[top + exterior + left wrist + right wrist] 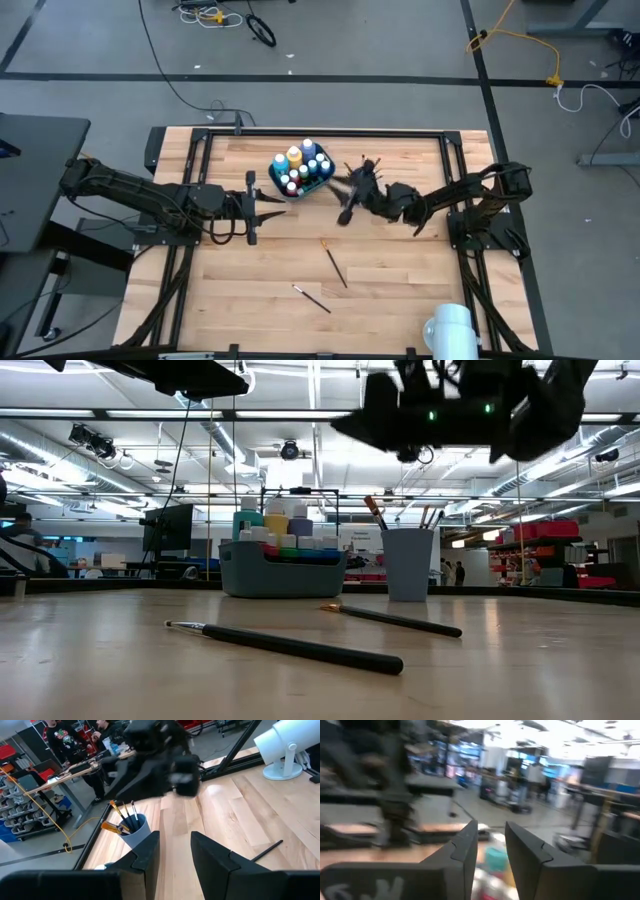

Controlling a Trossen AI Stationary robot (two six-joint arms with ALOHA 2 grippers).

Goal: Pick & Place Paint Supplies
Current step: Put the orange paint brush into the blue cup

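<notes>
The teal bin (300,170) stands on the far middle of the table and holds several white-capped paint bottles (275,525). Next to it, on its right, the blue cup (410,563) holds a few brushes (122,817). Two dark-handled paintbrushes lie flat on the table, one (335,266) in the middle and one (312,298) nearer the near edge. My right gripper (347,192) hangs open and blurred in the air beside the cup and bin, with bottles (492,862) showing below its fingers. My left gripper (262,208) is open, high over the table to the left of the bin.
A white lamp-like device (450,328) stands at the table's near right edge. A dark metal frame (320,133) runs along the table's far side and its two other sides. Bare wood lies around the two loose brushes. People (60,740) stand in the room beyond.
</notes>
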